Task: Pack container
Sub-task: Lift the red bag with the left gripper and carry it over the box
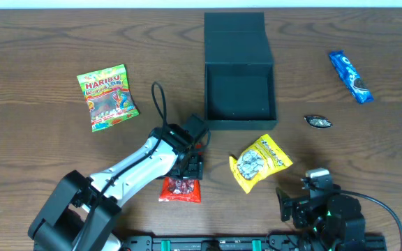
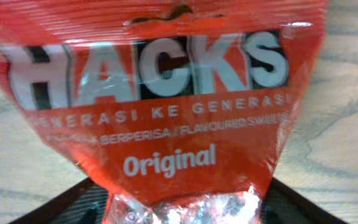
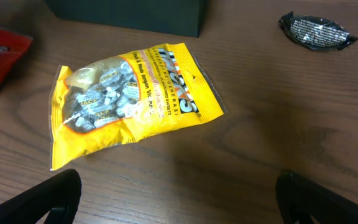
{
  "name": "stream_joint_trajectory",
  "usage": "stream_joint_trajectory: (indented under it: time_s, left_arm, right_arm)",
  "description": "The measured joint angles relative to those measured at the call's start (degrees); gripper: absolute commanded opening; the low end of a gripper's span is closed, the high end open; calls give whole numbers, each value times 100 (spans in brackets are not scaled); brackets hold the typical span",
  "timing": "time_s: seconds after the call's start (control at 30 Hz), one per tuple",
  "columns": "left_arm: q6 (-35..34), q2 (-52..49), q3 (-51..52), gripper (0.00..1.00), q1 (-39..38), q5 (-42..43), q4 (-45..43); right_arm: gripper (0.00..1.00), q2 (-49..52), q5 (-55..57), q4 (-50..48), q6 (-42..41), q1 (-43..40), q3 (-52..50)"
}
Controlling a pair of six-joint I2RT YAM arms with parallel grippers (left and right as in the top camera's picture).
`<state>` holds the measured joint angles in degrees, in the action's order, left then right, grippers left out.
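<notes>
The container [image 1: 241,125], a dark square box, stands open at the back centre with its flap lid [image 1: 235,31] folded away behind it. Nothing shows inside it. A red Hacks packet [image 1: 181,188] lies on the table in front of the box. My left gripper [image 1: 189,166] is down over its far end. In the left wrist view the packet [image 2: 166,93] fills the frame, and its clear end is bunched between the dark fingers [image 2: 67,205]. My right gripper [image 3: 179,199] hovers open over bare wood, just short of a yellow Hacks packet [image 3: 129,99].
A Haribo bag [image 1: 107,97] lies at the left. A blue Oreo packet [image 1: 350,77] lies far right, and a small black wrapper [image 1: 319,122] is right of the box. The yellow packet [image 1: 260,162] sits between the two grippers.
</notes>
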<state>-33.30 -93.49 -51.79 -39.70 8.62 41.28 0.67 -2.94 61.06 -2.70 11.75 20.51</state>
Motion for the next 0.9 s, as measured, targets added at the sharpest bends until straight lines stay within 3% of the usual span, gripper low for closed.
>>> stream_joint_trajectory:
  time_s: [0.17,0.5,0.7,0.9]
  left_arm:
    - [7,-2,-7,45,0,-2,2]
    - [48,-2,-103,38,0,-2,63]
    - [168,-4,-282,18,0,-2,334]
    - [225,-4,-378,7,0,-2,511]
  right_arm:
    - [99,0,0,0,0,0,2]
    - [99,0,0,0,0,0,2]
    - [99,0,0,0,0,0,2]
    - [99,0,0,0,0,0,0]
